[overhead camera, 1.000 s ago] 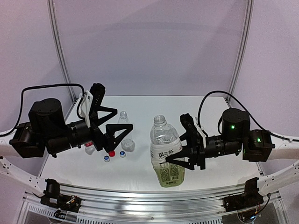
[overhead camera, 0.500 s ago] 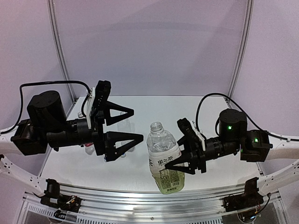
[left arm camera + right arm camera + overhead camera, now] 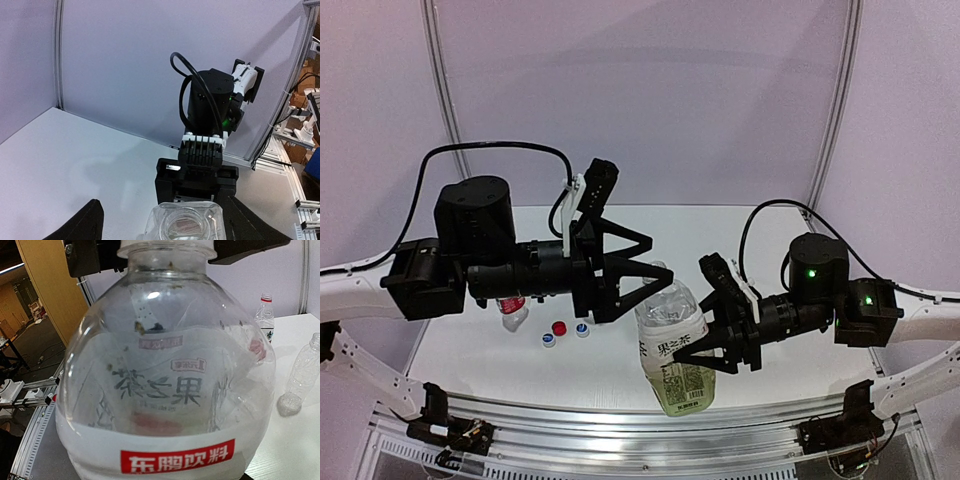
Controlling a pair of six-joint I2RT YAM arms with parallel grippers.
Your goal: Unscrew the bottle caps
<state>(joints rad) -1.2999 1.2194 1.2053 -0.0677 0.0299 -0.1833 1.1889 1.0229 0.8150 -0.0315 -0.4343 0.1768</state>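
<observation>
Three small round plastic screw caps lie loose on the white worktop (image 3: 610, 375): a red cap (image 3: 559, 328), with a white-and-blue cap (image 3: 549, 340) just beside it on one side and a second white-and-blue cap (image 3: 582, 330) on the other. None of them is on a bottle. The large clear plastic bottle with the white-and-green label (image 3: 675, 345) leans near the worktop's front edge, its body clenched in the right pincer (image 3: 715, 335). I cannot tell whether its base touches the worktop. Seen from the left wrist, its mouth looks like a bare open ring with no cap. The left pincer (image 3: 660, 265) straddles that neck, open, its black fingers (image 3: 92, 220) standing wide on either side without visibly touching it. The small clear bottle with the red label (image 3: 510, 308) stands half hidden behind the left arm. The slim ribbed unlabelled bottle (image 3: 300, 372) shows only in the right wrist view, standing and apparently uncapped too. By this layout the unscrewing looks finished, and the left pincer seems to have nothing to turn. The next move probably calls for bringing the left pincer further onto the neck and closing it there, setting the large bottle upright, and only then loosening the right pincer so the bottle does not topple.
</observation>
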